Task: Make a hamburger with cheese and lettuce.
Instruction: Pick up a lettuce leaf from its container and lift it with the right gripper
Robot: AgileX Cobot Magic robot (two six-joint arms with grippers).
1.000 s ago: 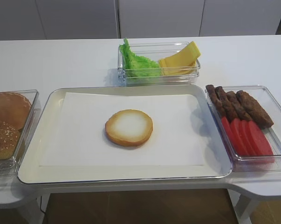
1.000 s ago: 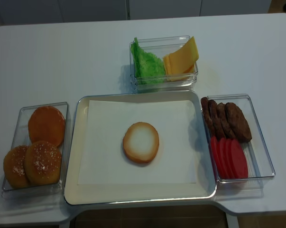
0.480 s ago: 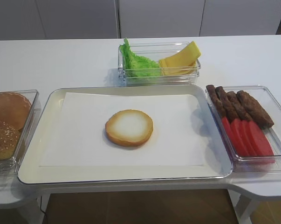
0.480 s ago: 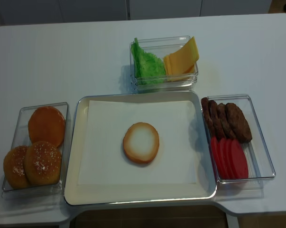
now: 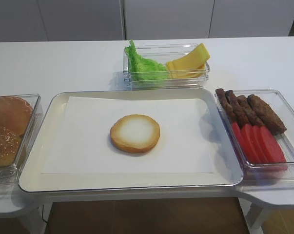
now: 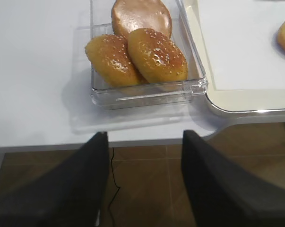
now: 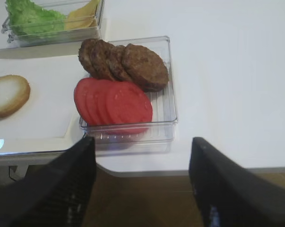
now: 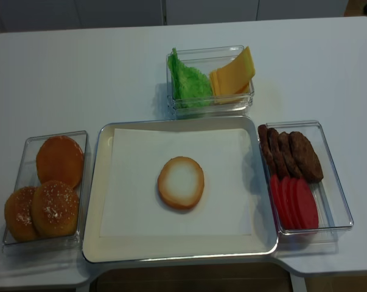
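Nothing shifted since the earlier frames: same layout throughout, no arm over the desk [image 8: 80,67] in either high view.

White desk, carrying all the rest. Large white tray [image 8: 104,201] at front centre, lined with a paper sheet [image 8: 134,182]. Hamburger [image 8: 181,182] bun half lying flat, cut face up, near the middle of that sheet, bare on top. Clear box [image 8: 335,182] just right of the tray, holding dark patties [image 8: 293,155] at the far end and overlapping red tomato slices [image 8: 296,204] at the near end. Clear box [image 8: 28,146] just left of the tray, holding two domed bun tops [image 8: 55,207] and a plain, flatter bun half. Smaller clear box [image 8: 210,55] behind the tray, with lettuce [image 8: 189,85] in its left part and cheese [image 8: 233,74] leaning beside it on the right.

Right tool [image 7: 142,184] off the desk's front edge, near the patty box, spread wide with nothing between the dark fingers [image 7: 52,189]. Left tool [image 6: 144,179] likewise below the front edge by the bun box, spread apart, holding nothing.
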